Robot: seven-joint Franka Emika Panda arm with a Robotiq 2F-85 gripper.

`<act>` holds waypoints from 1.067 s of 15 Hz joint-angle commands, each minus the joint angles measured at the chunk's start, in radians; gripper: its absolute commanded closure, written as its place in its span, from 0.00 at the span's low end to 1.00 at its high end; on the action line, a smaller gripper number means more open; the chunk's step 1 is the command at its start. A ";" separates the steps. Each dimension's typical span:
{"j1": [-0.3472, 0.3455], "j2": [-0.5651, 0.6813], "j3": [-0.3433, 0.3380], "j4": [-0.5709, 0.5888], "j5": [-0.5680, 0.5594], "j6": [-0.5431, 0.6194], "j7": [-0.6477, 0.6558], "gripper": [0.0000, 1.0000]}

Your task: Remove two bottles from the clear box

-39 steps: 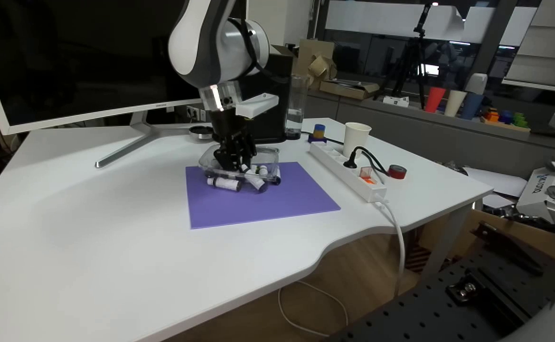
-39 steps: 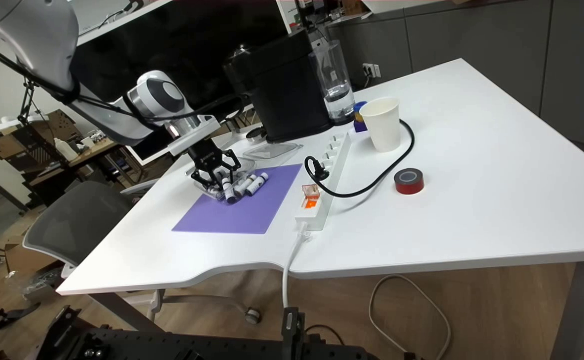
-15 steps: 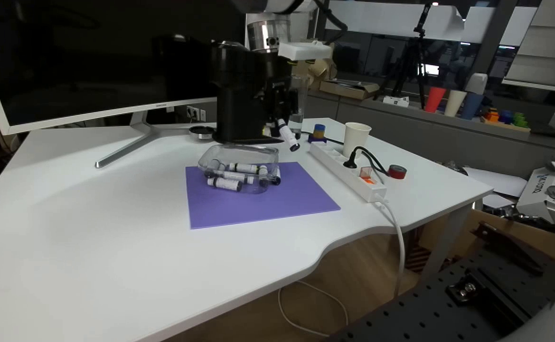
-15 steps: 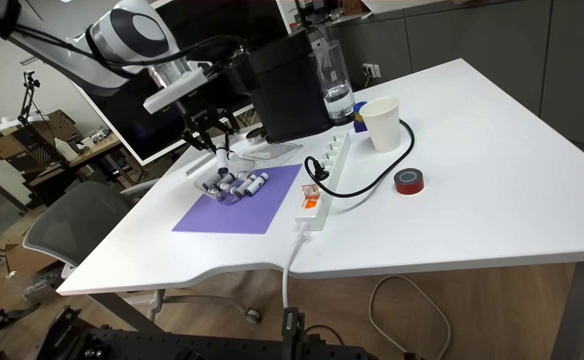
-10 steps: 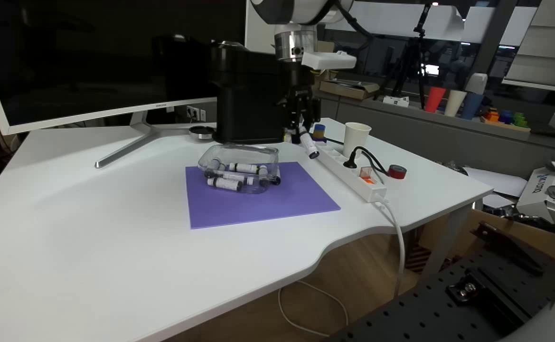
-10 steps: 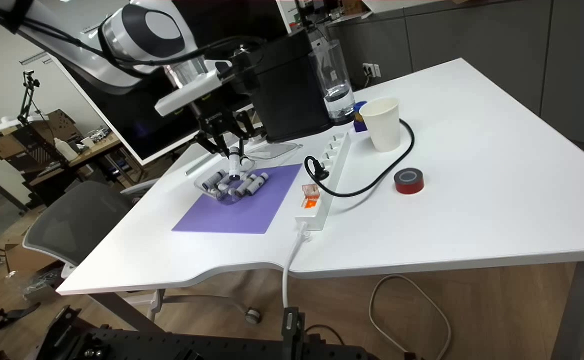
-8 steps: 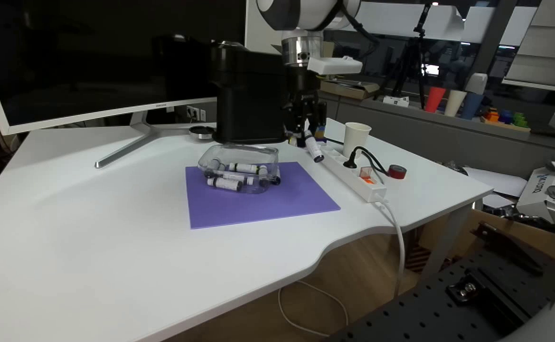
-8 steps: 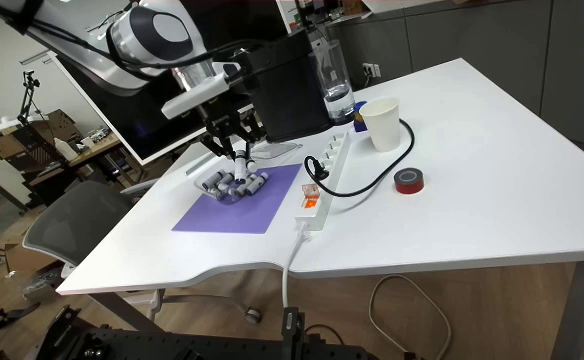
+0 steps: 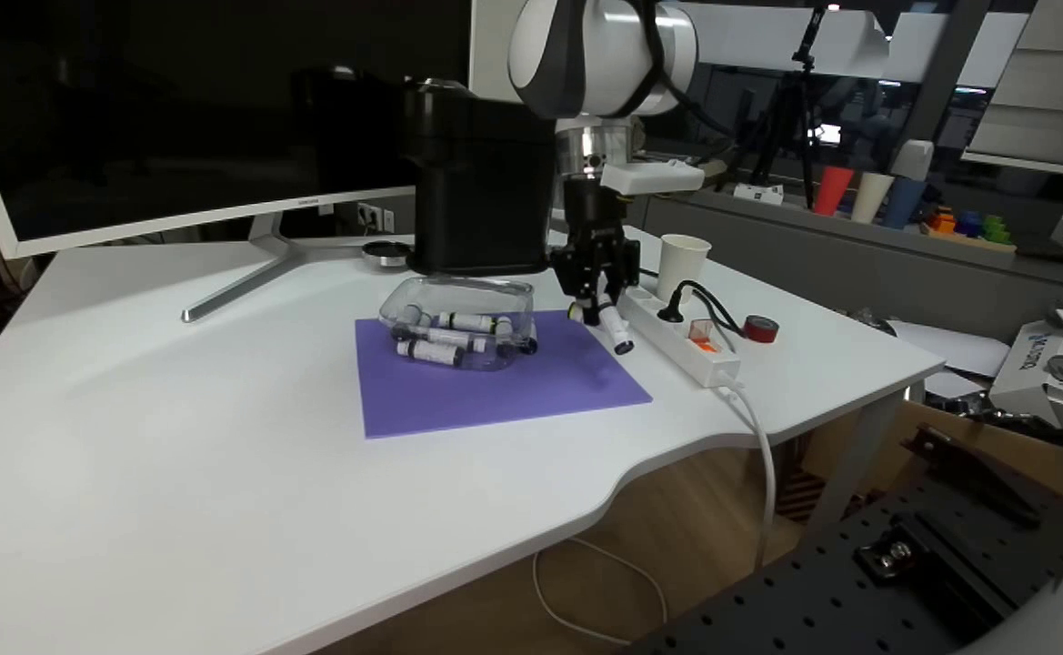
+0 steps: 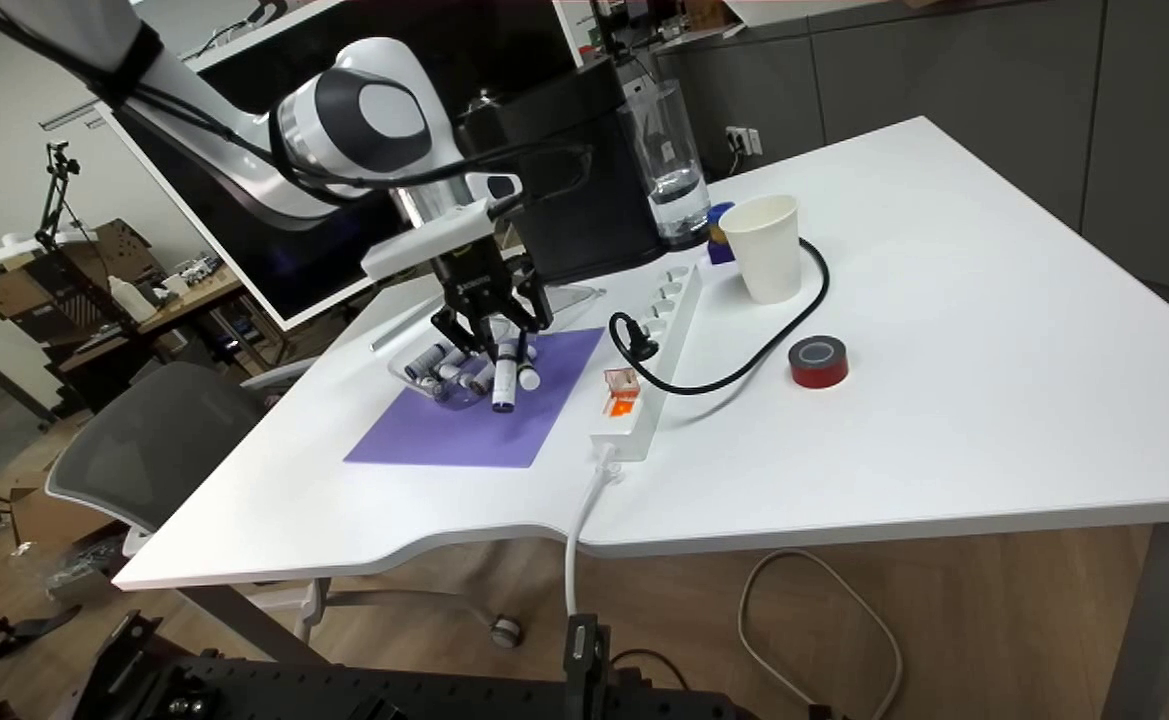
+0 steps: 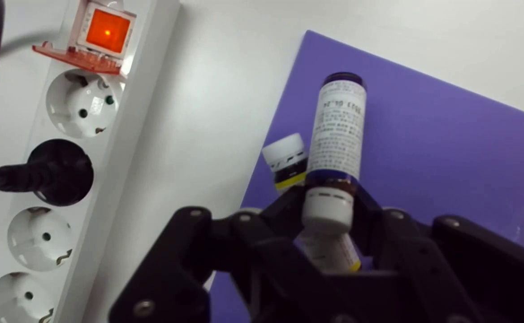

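Note:
My gripper (image 9: pixel 602 307) is shut on two bottles, seen also in the wrist view (image 11: pixel 331 202). One bottle (image 11: pixel 338 130) with a white label, white cap and dark base sticks out past the fingertips. The second bottle (image 11: pixel 286 154), with a white cap and yellow band, lies crosswise under it, partly hidden by the fingers. In both exterior views the held bottles (image 9: pixel 615 326) (image 10: pixel 505 380) hang tilted above the purple mat's edge beside the power strip. The clear box (image 9: pixel 493 363) (image 10: pixel 456 399) stands at the mat's back part with several bottles (image 9: pixel 466 322) in it.
The purple mat (image 9: pixel 495 405) lies under the box. A white power strip (image 9: pixel 708 364) with a black plug (image 11: pixel 60 172) runs close beside the gripper. A paper cup (image 9: pixel 682 262), red tape roll (image 9: pixel 760 329), tall black box (image 9: pixel 481 182) and monitor (image 9: pixel 176 109) stand around.
My gripper was down in the clear box; it has risen out with the two bottles, moved over toward the power strip, and come down lower above the mat's edge. The box stayed in place.

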 commanded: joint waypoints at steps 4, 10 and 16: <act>-0.013 0.075 -0.004 0.068 0.022 -0.002 0.018 0.92; -0.008 0.064 -0.015 0.074 0.015 0.019 0.037 0.21; 0.010 -0.042 -0.013 0.012 0.039 0.012 0.120 0.00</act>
